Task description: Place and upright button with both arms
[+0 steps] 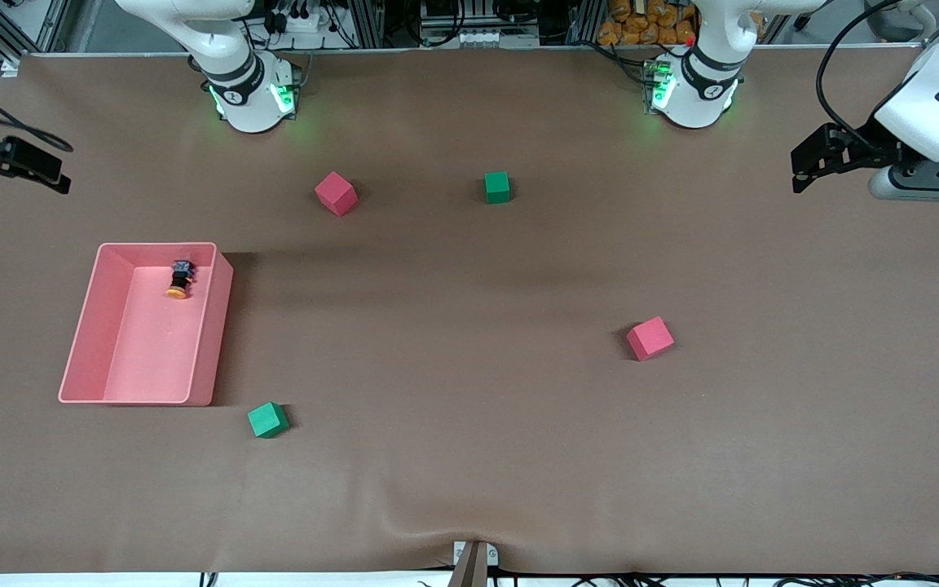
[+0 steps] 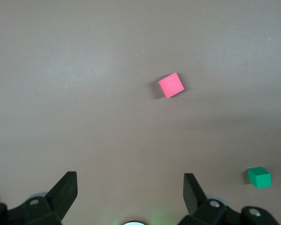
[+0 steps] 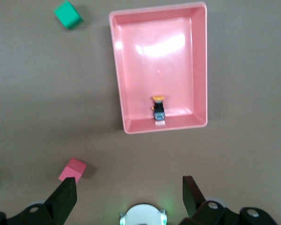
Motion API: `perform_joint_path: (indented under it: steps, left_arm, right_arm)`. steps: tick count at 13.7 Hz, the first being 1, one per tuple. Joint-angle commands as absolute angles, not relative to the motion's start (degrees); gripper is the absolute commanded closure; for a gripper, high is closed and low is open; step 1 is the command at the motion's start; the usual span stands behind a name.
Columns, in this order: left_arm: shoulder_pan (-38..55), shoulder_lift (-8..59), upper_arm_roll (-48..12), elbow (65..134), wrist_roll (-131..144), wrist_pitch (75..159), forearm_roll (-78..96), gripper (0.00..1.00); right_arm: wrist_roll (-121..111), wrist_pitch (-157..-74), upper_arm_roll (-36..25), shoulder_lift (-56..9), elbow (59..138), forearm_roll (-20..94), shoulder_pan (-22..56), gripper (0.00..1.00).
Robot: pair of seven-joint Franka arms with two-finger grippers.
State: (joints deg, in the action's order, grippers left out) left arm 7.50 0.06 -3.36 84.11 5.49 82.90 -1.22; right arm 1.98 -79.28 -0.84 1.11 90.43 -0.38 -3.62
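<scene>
Meanwhile, button [image 1: 180,281] lies in pink tray [image 1: 86,342] (cubes [image 1: 335,193] scattered), both grippers' jaws released.

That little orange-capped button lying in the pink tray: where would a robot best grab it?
Probably from straight above, pinching the black body of the button across its width. It lies on its side near the pink tray's end wall, so sideways approaches look blocked.

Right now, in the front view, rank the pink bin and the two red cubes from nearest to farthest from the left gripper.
From the left gripper:
1. Red cube, toward the left arm's end.
2. Red cube, near the right arm's base.
3. Pink bin, toward the right arm's end.
</scene>
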Motion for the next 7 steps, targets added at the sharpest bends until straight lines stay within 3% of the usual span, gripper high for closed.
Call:
perform_joint_path:
  steps: [1, 4, 7]
  left_arm:
    - [7.6, 0.2, -3.6, 83.1, 4.9, 82.0, -1.9, 0.00]
    - [7.1, 0.2, -3.5, 83.1, 4.7, 81.9, -0.8, 0.00]
    - [7.3, 0.3, -3.5, 83.2, 4.6, 81.7, -1.1, 0.00]
  right_arm:
    - [2.2, -81.6, -0.3, 1.0, 96.8, -1.0, -5.9, 0.00]
    - [2.2, -87.7, -0.3, 1.1, 105.4, -1.2, -6.4, 0.00]
    - [2.2, -99.4, -0.3, 1.4, 114.7, -3.7, -6.8, 0.00]
